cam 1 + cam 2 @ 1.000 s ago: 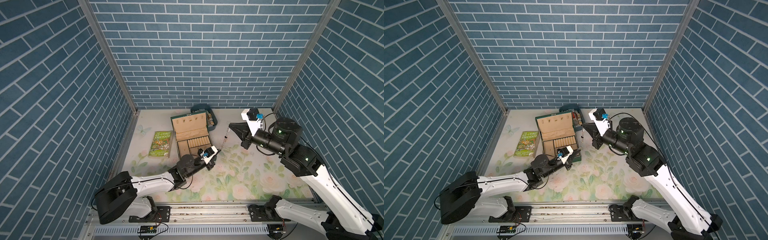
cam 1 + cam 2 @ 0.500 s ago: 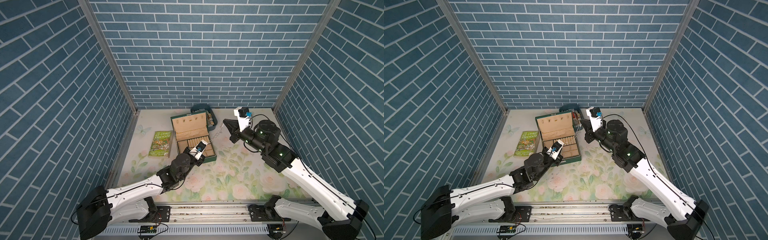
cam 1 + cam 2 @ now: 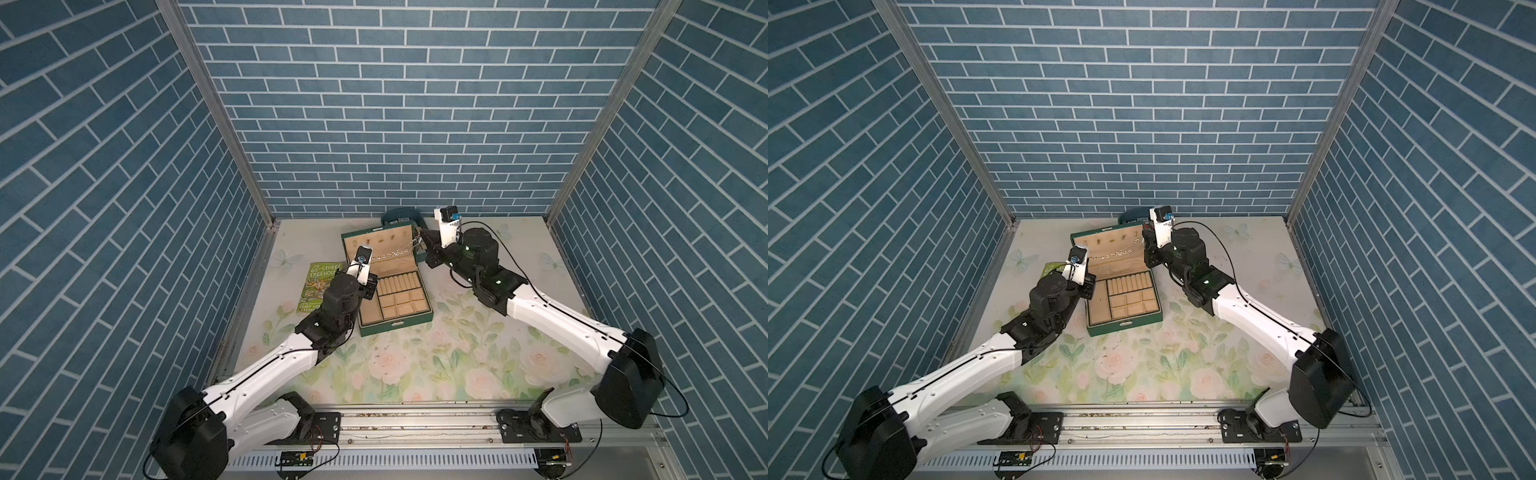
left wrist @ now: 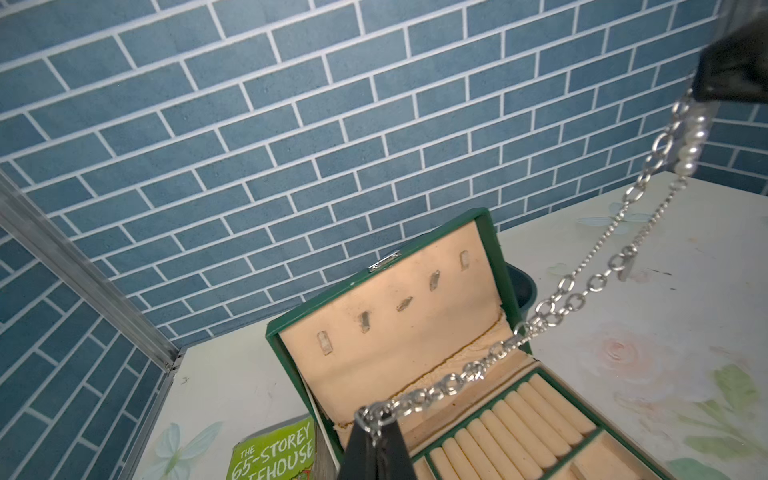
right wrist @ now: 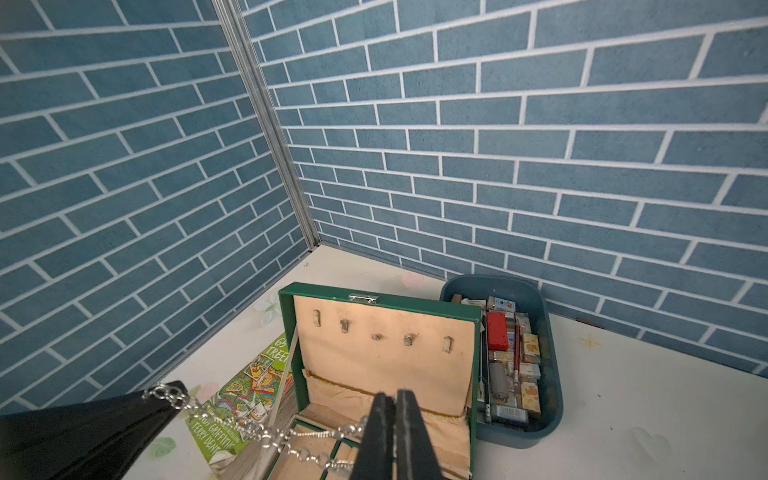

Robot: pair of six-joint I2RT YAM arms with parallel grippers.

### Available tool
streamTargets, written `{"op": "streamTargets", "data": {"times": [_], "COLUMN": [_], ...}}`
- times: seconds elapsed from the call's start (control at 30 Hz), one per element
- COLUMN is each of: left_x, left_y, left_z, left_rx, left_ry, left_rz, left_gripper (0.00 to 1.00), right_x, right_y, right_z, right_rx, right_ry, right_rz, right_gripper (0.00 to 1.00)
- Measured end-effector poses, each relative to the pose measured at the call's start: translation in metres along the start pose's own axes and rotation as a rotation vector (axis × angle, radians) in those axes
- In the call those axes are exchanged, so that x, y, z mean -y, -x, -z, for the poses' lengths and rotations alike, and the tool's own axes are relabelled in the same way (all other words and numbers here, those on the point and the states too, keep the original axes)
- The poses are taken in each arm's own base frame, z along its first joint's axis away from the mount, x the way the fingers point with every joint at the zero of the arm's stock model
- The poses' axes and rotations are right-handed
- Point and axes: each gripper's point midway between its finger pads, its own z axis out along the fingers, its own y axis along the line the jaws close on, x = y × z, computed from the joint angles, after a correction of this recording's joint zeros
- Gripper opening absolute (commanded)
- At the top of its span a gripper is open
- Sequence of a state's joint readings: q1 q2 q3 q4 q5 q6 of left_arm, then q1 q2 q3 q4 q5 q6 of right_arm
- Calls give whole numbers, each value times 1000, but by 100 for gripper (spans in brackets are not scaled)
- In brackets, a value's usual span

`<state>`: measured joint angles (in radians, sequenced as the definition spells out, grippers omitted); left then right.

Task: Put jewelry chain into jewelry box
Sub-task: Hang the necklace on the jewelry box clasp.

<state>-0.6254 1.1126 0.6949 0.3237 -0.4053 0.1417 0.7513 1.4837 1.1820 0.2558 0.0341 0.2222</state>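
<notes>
chain (image 4: pixel 453 379) sagging between left pincer (image 4: pixel 376 419) and right pincer (image 5: pixel 395 401), each clamping one end. long axis running along box (image 3: pixel 395 326) lid, well above box tray. both arms equally near box; lowering together likely dropping chain inside.

Lab booth: brick-print walls (image 3: pixel 374 124), mounting rail (image 3: pixel 415 422)

- The box (image 3: pixel 397 326) stands open towards the back of the table (image 3: pixel 478 332), lid (image 3: pixel 374 241) upright at its rear.
- A book (image 3: pixel 318 282) lies just left of it.
- A tub (image 3: pixel 397 215) sits behind its right rear corner.
- The chain (image 4: pixel 457 379) spans from the left gripper (image 4: pixel 376 419) to the right gripper (image 5: pixel 395 401), before the lid.
</notes>
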Motion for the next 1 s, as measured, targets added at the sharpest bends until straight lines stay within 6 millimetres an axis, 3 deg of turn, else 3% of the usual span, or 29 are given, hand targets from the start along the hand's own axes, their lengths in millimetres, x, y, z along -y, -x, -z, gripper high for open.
{"op": "streamTargets", "data": {"times": [0.3,0.57,0.83,1.0], "left_x": [-11,-21,-21,-27], "left_y": [-18,-24,-31,-28], "left_z": [-47,-82,-101,-105], "left_rx": [-86,-110,-118,-108], "left_ry": [48,89,92,104], "left_rz": [2,15,17,25], "left_gripper": [0,0,0,0], "right_x": [7,18,31,34], "right_y": [-20,-27,-37,-28], "right_z": [-45,-72,-88,-88], "right_rx": [17,57,78,115], "right_ry": [-17,-39,-62,-65], "right_rz": [-19,-22,-25,-28], "right_gripper": [0,0,0,0]}}
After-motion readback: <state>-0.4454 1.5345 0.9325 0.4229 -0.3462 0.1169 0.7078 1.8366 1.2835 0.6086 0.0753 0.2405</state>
